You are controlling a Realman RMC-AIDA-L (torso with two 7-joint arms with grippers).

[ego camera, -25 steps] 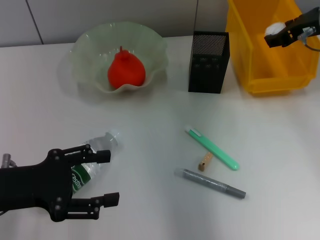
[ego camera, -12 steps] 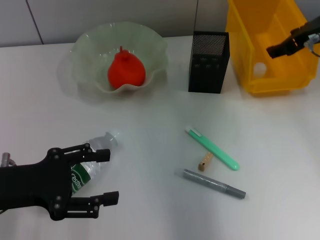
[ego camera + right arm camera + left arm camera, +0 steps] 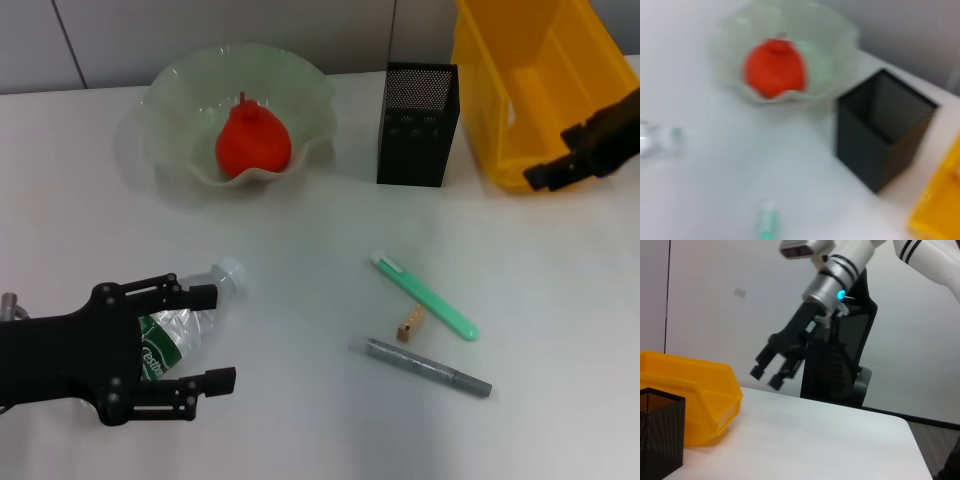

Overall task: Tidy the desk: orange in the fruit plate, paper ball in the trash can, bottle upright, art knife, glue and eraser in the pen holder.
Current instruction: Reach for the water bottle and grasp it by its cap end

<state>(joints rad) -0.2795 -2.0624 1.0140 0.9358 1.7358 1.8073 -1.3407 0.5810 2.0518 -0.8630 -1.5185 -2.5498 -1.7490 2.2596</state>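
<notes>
The clear bottle (image 3: pixel 196 303) lies on its side at the near left, below my open left gripper (image 3: pixel 213 337). The orange (image 3: pixel 254 141) sits in the pale-green fruit plate (image 3: pixel 175 90). My right gripper (image 3: pixel 548 175) is open and empty just in front of the yellow trash can (image 3: pixel 520 70); it also shows in the left wrist view (image 3: pixel 767 377). A bit of the white paper ball shows inside the trash can. The mint-green art knife (image 3: pixel 425 296), tan eraser (image 3: pixel 409 323) and grey glue stick (image 3: pixel 427 367) lie on the table in front of the black mesh pen holder (image 3: pixel 418 125).
The right wrist view shows the orange (image 3: pixel 775 67), the plate (image 3: pixel 837 45), the pen holder (image 3: pixel 882 130) and a corner of the trash can (image 3: pixel 940 210). The left wrist view shows the trash can (image 3: pixel 695 395), the pen holder (image 3: pixel 657 432) and a black chair (image 3: pixel 840 365).
My right gripper let go of the white paper ball over the trash can, then came out to its front edge. My left gripper shifted slightly above the bottle.
</notes>
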